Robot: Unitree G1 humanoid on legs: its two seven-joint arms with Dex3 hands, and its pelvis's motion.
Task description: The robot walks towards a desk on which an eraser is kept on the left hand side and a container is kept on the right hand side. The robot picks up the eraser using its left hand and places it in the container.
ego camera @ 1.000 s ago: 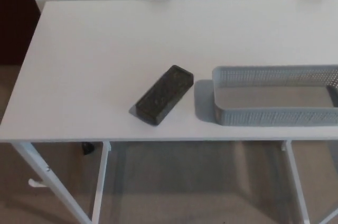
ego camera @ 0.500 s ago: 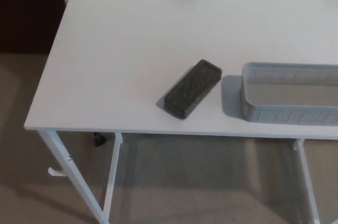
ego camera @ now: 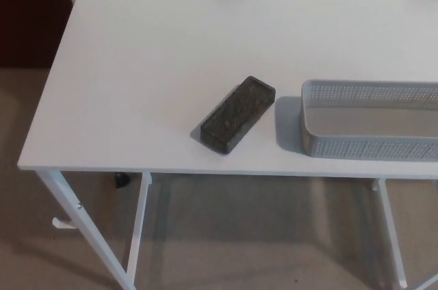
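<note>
Neither hand shows, so their state cannot be told; the dark eraser (ego camera: 237, 114) lies diagonally near the desk (ego camera: 137, 64) front edge, close to the mesh container (ego camera: 369, 148); a clumsy grasp could nudge it off.

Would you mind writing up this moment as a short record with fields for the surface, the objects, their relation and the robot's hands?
surface: white desk on white legs
eraser: dark eraser, lying flat and diagonal near the front edge
container: grey perforated container, empty as far as shown, cut off by the picture's right edge
relation: eraser left of the container, apart, not touching
left hand: not in view
right hand: not in view
task state: eraser not yet picked up
</note>
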